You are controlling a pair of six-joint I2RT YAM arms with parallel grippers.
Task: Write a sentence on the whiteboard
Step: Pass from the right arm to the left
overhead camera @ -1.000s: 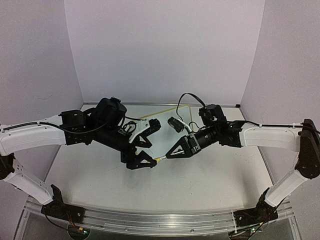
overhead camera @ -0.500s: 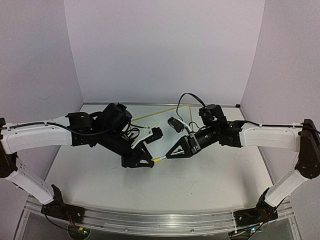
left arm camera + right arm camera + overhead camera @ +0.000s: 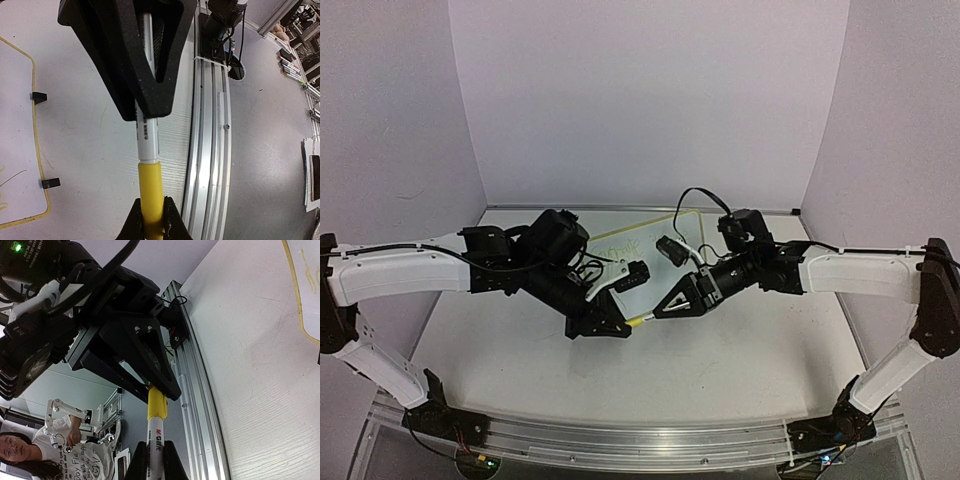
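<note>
Okay, left gripper [image 3: 618, 326] now pinches the yellow cap [image 3: 150, 190].
Its jaws go from wide to clamped inside a second; right gripper [image 3: 663, 311] stays pinched on the white barrel [image 3: 147, 135]. Whiteboard [image 3: 652, 228] lies flat behind both, faint sentence [image 3: 623, 244] on it, so I read this as cap handling.

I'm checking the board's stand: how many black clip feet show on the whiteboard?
2, both on the frame of the whiteboard in the left wrist view: the upper foot and the lower foot. Others may be hidden.
</note>
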